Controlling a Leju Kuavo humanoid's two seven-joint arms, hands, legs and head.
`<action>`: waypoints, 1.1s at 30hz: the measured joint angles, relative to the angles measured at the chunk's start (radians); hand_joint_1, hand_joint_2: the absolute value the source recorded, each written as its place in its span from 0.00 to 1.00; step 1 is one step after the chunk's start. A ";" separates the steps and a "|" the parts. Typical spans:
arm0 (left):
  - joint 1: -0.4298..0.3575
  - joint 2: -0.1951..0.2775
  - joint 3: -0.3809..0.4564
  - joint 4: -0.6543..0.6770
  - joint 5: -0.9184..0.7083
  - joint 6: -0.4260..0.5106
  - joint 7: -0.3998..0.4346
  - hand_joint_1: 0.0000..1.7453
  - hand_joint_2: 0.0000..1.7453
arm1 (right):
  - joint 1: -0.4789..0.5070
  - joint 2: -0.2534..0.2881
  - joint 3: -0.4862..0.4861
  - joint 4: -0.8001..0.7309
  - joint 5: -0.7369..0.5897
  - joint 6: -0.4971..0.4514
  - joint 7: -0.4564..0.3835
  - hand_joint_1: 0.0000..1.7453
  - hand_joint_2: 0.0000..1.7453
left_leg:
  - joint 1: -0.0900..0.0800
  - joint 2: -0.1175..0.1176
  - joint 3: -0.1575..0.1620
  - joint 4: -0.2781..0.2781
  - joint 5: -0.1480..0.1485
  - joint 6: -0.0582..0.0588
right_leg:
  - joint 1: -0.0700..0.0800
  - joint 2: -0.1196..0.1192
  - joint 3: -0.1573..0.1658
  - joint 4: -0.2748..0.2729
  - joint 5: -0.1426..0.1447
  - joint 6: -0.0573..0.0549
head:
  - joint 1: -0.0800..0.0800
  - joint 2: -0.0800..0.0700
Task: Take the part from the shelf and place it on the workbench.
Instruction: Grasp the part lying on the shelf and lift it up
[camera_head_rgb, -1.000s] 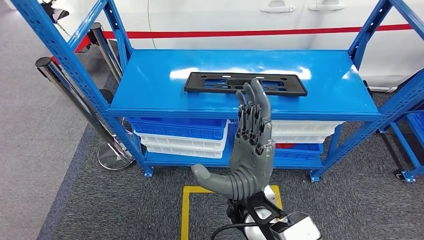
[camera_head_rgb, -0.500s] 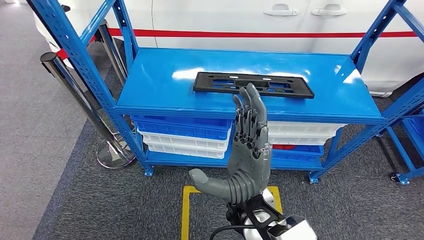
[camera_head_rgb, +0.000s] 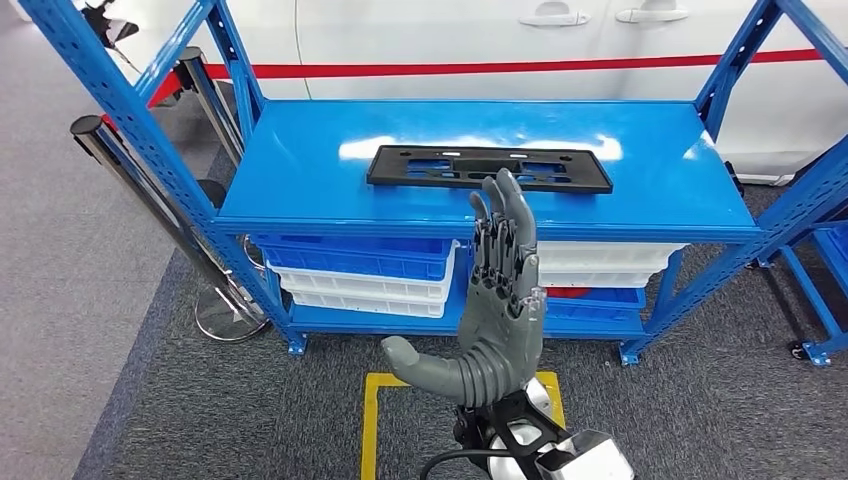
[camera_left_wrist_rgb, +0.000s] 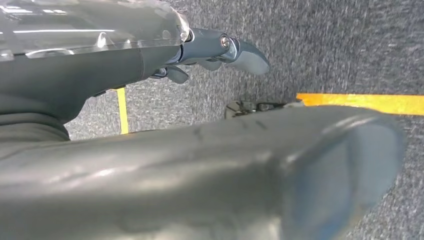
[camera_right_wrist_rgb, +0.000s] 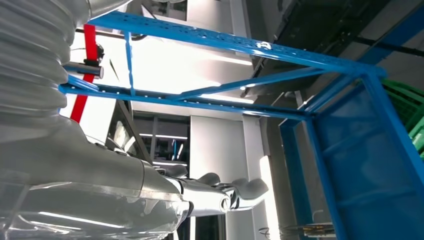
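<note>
Cam view shifted vs 0.5 s ago, so whole scene sits a bit lower-left; part itself not moved. Right hand (camera_head_rgb: 500, 300) raised near, fingers straight, thumb spread, empty. Left hand (camera_left_wrist_rgb: 215, 47) low over carpet, fingers loosely apart, empty. Black part (camera_head_rgb: 488, 168) flat on blue shelf (camera_head_rgb: 300, 170), beyond fingertips.

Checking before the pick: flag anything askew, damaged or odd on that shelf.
Nothing stands out. The black plastic part lies flat on the blue shelf top, roughly parallel to its front edge. The right hand is raised before it, holding nothing.
</note>
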 joint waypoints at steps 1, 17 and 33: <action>0.001 0.000 0.000 0.000 0.000 0.000 0.000 0.00 0.00 | 0.000 0.000 0.000 0.000 0.000 0.001 0.000 0.00 1.00 | 0.000 0.000 -0.025 0.054 -0.017 -0.001 | 0.002 0.000 0.000 0.001 -0.001 -0.001 | 0.000 0.000; -0.001 0.001 0.000 0.000 -0.001 -0.003 0.000 0.00 0.00 | -0.009 -0.002 0.003 0.000 -0.005 0.009 0.000 0.00 1.00 | 0.002 0.002 0.089 -0.215 0.128 0.046 | -0.002 0.002 -0.130 0.287 -0.138 0.051 | 0.004 0.000; 0.001 0.001 0.000 0.000 -0.001 -0.012 0.021 0.00 0.00 | 0.003 -0.002 0.003 -0.007 -0.001 0.017 0.000 0.00 1.00 | 0.003 0.000 -0.043 0.085 -0.010 -0.004 | 0.003 0.003 -0.002 0.012 -0.009 -0.001 | 0.001 0.000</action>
